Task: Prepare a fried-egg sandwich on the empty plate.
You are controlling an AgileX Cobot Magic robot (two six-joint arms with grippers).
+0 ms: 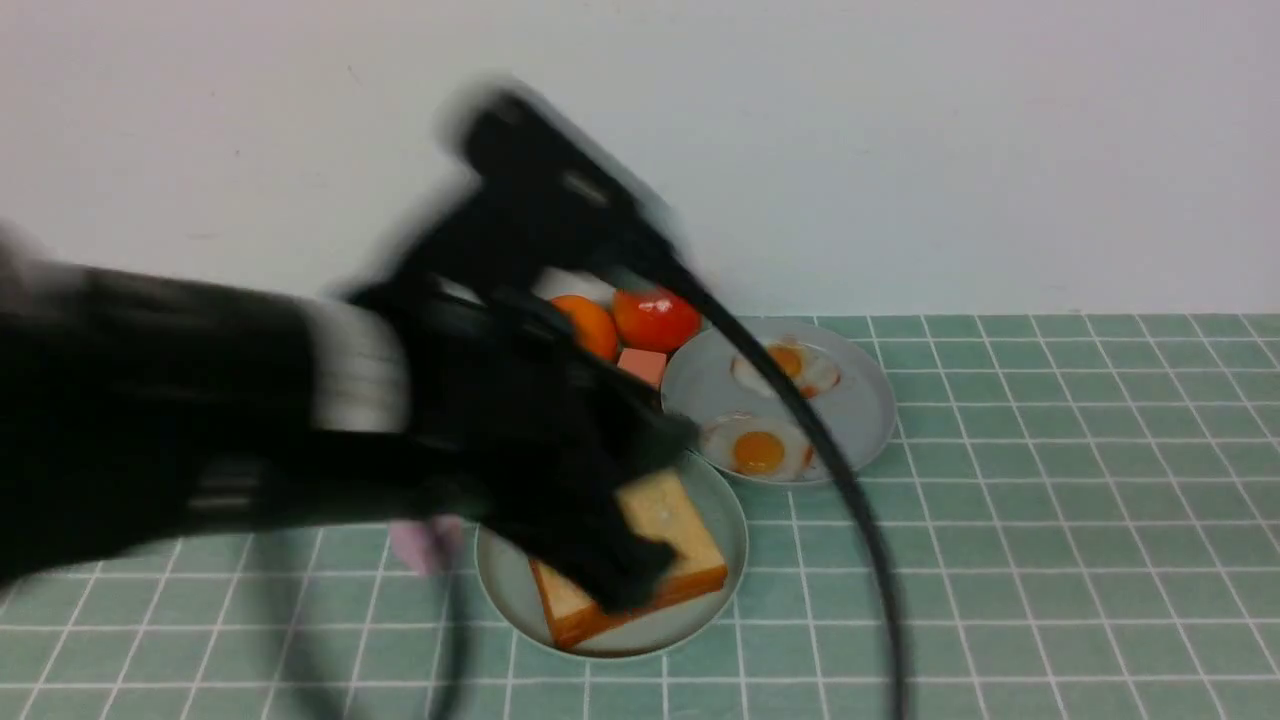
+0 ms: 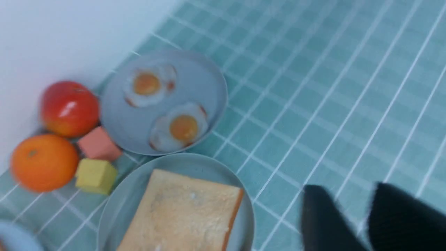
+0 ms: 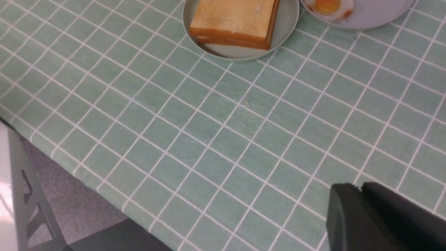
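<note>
The pale green plate holds a stack of two toast slices. What lies between the slices is hidden. Two fried eggs lie on a blue-grey plate behind it. My left gripper is blurred, hangs above the near edge of the toast plate, and is open with nothing between its fingers. My right gripper is shut and empty over bare tablecloth near the table's front edge; it does not show in the front view.
A tomato, an orange, a pink cube and a yellow cube sit by the back wall. A small pink thing lies left of the toast plate. The left arm's cable crosses the egg plate.
</note>
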